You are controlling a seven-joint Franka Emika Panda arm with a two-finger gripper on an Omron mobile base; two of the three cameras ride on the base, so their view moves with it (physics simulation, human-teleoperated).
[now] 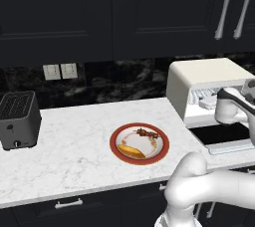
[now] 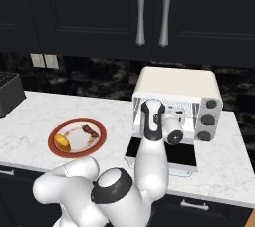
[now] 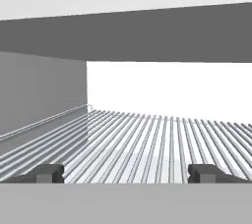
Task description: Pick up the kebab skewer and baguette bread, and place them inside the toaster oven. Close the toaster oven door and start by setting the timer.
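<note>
Item one: my tool (image 3: 126, 173), fingers spread wide and holding nothing, sits at the mouth of the cream-white boxy toaster oven (image 2: 177, 90), looking in over its silver wire rack (image 3: 162, 139). Item two: the toaster oven's dark glass door (image 2: 169, 152) in a white frame lies dropped flat in front of the oven, on the white marble worktop (image 1: 74, 161). Item three: a red-rimmed round plate (image 1: 139, 143) rests on the worktop well left of the oven. On it I see the thin kebab skewer (image 1: 147, 133) with dark red-brown meat chunks toward the back, and the small golden-orange baguette bread (image 1: 131, 150) toward the front. Item four: a dark-grey slot toaster (image 1: 18, 119) stands at the worktop's far left.
</note>
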